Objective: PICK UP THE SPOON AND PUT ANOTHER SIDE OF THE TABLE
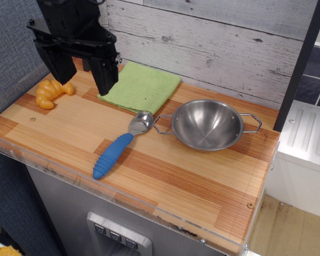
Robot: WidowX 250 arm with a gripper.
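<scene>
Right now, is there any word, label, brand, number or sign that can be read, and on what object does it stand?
None can be read.
The spoon, steel bowl, green cloth and gripper show no print.
The buttons below the table edge are too small to tell any marks.
</scene>
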